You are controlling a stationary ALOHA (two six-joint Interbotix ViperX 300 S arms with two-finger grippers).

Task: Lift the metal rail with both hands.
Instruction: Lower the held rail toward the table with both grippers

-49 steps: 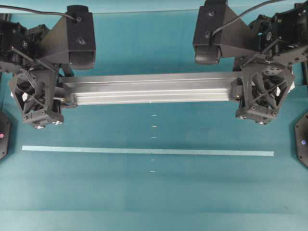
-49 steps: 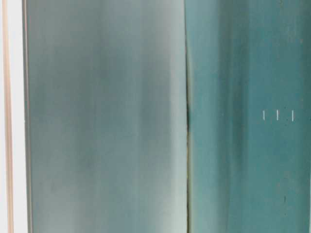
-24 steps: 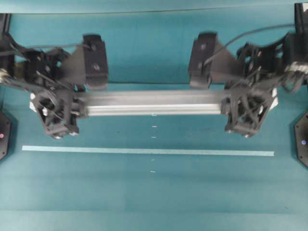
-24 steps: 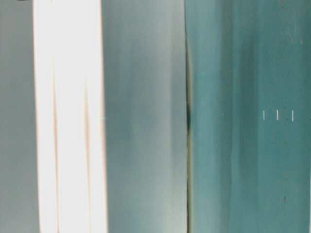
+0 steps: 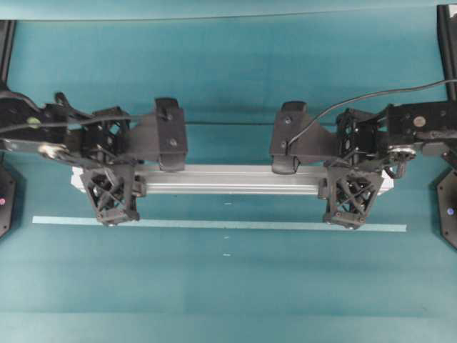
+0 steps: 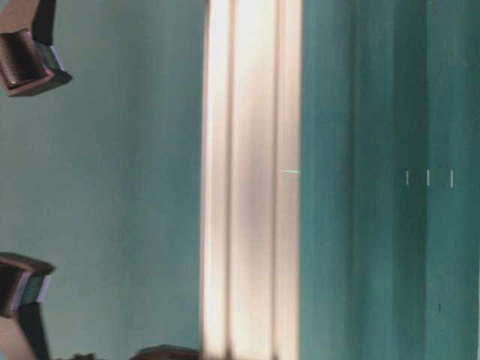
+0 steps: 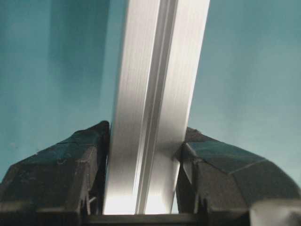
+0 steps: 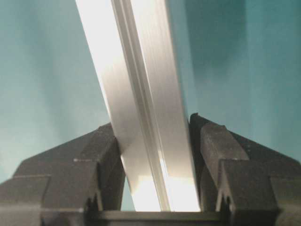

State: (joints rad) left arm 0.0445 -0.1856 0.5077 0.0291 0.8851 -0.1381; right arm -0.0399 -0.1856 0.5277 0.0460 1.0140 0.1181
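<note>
The metal rail (image 5: 228,180) is a long silver grooved bar lying level across the middle of the overhead view. My left gripper (image 5: 139,179) is shut on it near its left end, one finger on each long side. My right gripper (image 5: 321,180) is shut on it near its right end in the same way. In the left wrist view the rail (image 7: 155,94) runs away between the pressed fingers of the left gripper (image 7: 146,132). The right wrist view shows the rail (image 8: 141,84) clamped in the right gripper (image 8: 153,123). In the table-level view the rail (image 6: 251,180) is held clear of the table's surface.
A thin pale-blue tape strip (image 5: 214,224) lies on the teal table just in front of the rail. Small white marks (image 5: 227,237) cross it mid-table. Black bases stand at the left edge (image 5: 6,200) and right edge (image 5: 448,214).
Both arms have carried the rail down and toward the table's front, close to the tape strip. Both grips have held throughout.
</note>
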